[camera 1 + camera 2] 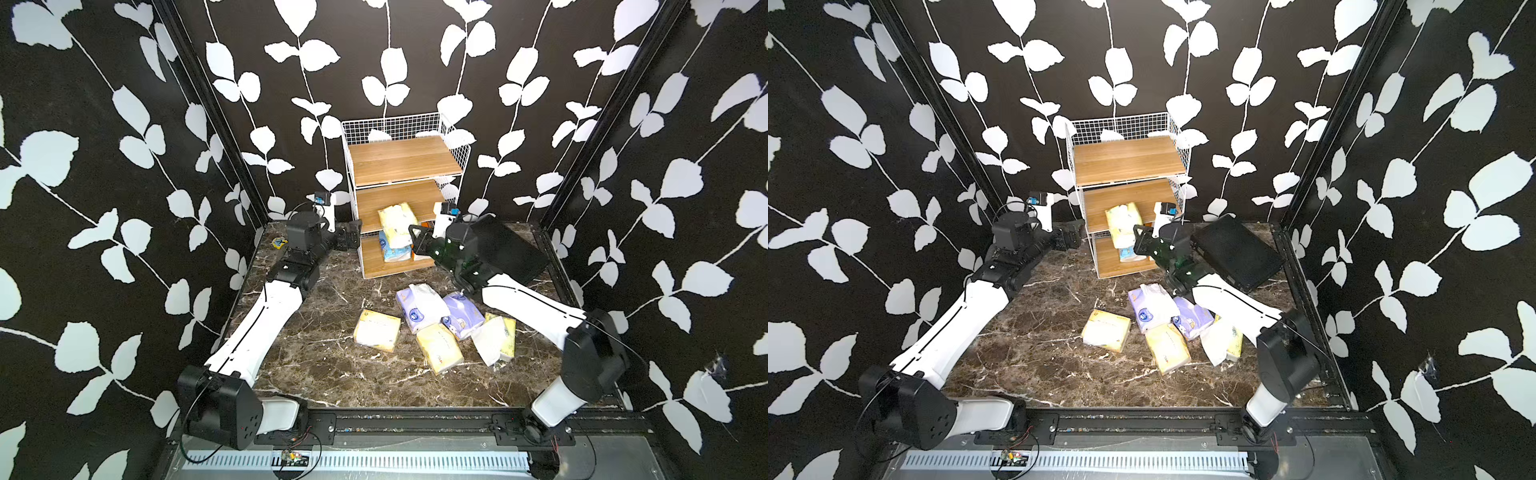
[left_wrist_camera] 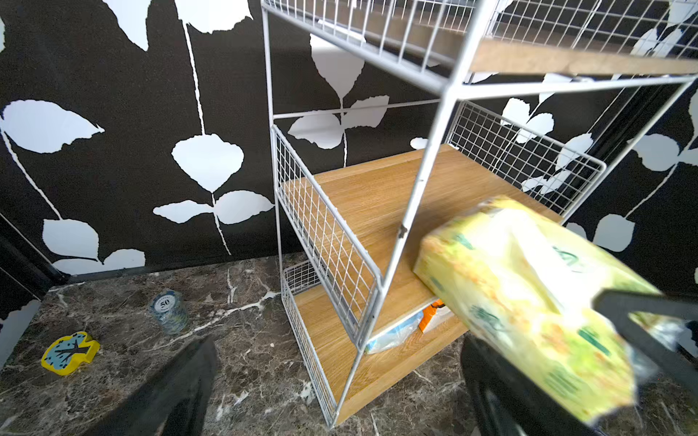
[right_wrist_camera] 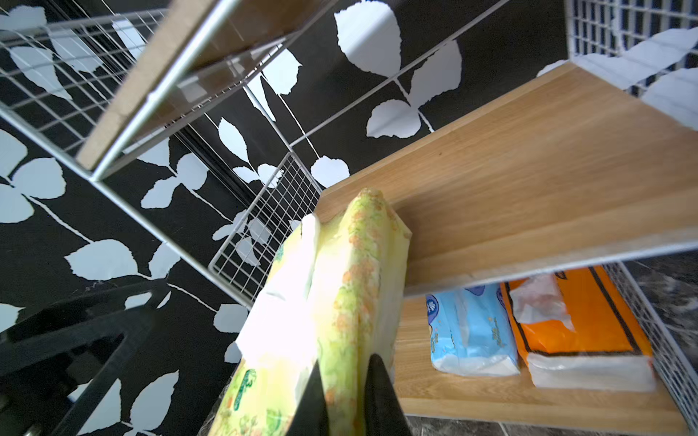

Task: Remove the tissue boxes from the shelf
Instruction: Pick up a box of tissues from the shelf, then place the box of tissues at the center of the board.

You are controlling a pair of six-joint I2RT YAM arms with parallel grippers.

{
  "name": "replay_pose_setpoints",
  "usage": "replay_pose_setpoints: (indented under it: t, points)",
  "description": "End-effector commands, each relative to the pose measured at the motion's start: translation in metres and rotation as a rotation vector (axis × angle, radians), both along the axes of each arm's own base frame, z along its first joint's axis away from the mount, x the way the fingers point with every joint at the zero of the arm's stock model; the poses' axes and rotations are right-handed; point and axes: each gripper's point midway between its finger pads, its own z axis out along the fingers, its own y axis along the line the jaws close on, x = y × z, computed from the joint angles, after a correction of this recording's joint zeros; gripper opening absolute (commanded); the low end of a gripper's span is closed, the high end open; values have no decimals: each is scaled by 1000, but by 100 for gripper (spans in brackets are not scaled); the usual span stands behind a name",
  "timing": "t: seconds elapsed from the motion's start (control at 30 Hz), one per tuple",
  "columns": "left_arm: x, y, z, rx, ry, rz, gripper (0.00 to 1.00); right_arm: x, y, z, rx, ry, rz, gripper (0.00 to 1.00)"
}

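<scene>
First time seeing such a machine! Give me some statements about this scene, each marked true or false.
1. The top board of the shelf is bare. True.
2. The right gripper has its jaws closed on a yellow tissue pack. True.
3. The orange box sits on the middle board. False: it is on the bottom board, beside the light blue pack.
4. The left gripper holds a pack. False: its jaws are open and empty.

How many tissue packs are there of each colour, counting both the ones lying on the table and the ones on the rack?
Pale yellow packs: 4, one of them gripped in the right hand
Lavender packs: 2
Light blue pack: 1
Orange box: 1
Total: 8
</scene>
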Motion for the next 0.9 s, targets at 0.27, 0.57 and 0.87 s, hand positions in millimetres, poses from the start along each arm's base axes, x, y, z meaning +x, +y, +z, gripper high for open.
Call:
replay_pose_setpoints:
  t: [0.27,0.57,0.87]
  points:
    - [32,-31,-6,-72,42,-14,99,-82,-42,-26,-43,9,58,0]
    - [57,-38,-23,-51,113,16,99,-111,-11,-67,-166,55,227,0]
    - [15,-28,-21,7,84,-26,99,-78,41,-115,-309,108,308,0]
